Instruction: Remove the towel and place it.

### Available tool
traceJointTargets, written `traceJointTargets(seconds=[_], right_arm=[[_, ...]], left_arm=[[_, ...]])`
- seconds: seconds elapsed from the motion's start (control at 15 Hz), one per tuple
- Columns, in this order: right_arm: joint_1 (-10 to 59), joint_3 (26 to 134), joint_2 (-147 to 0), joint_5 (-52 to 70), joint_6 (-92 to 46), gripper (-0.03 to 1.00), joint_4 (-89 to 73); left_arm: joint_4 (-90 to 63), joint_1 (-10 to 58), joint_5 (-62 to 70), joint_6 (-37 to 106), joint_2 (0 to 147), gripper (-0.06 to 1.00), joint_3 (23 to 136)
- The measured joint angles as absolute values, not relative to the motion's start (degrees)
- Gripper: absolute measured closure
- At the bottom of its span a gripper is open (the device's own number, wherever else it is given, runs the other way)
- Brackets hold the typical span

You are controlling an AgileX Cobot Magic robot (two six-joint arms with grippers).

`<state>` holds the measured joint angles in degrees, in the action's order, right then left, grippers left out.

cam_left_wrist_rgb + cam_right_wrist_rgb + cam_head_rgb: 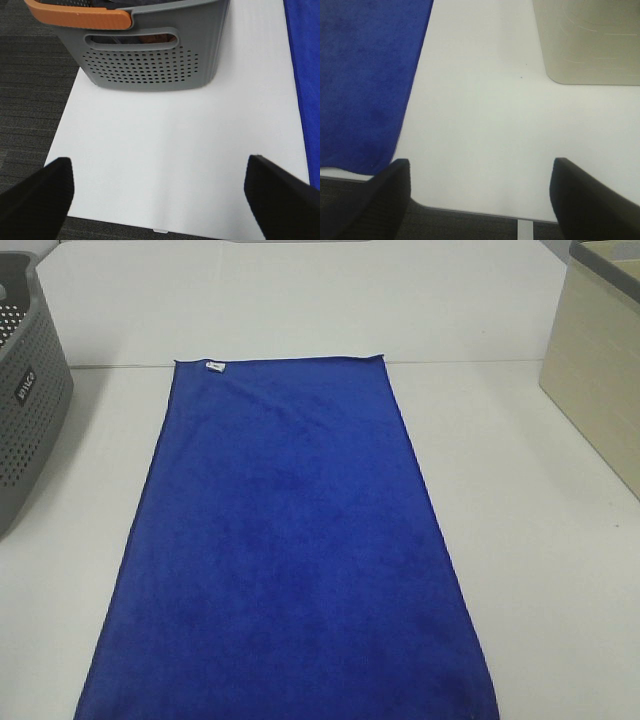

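Looking down from the high camera, you see the towel spread flat and lengthwise on the white table, filling the centre of the frame from well above the middle to the bottom edge. Its small white tag sits at the upper left corner of the cloth, and that far hem lies along a seam in the tabletop. A grey perforated basket stands at the left edge of the frame, well apart from the towel, and a beige bin stands at the right edge, also apart from it. Neither arm shows in this overhead view. On the left wrist view, your left gripper hangs over bare table with its two dark fingers spread wide and nothing between them; the basket, with its orange handle, fills the upper part of that frame and a strip of the blue cloth runs down the right edge. On the right wrist view, your right gripper is likewise spread wide and empty above bare table near its edge, with the towel in the upper left of the frame and the beige bin in the upper right.
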<state>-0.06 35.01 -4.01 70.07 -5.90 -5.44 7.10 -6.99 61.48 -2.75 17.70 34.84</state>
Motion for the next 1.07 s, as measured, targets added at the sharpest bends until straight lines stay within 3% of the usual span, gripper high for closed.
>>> traceJointTargets(seconds=[0.53, 1.07], right_arm=[[-0.1, 30.5, 0.3, 70.1, -6.0, 0.21, -4.1], [-0.1, 26.4, 0.3, 64.1, -6.8, 0.21, -4.2]], left_arm=[[3.4, -6.6, 63.2, 3.4, 0.2, 0.07, 31.1], [-4.8, -6.6, 62.1, 7.0, -0.3, 0.07, 29.8]])
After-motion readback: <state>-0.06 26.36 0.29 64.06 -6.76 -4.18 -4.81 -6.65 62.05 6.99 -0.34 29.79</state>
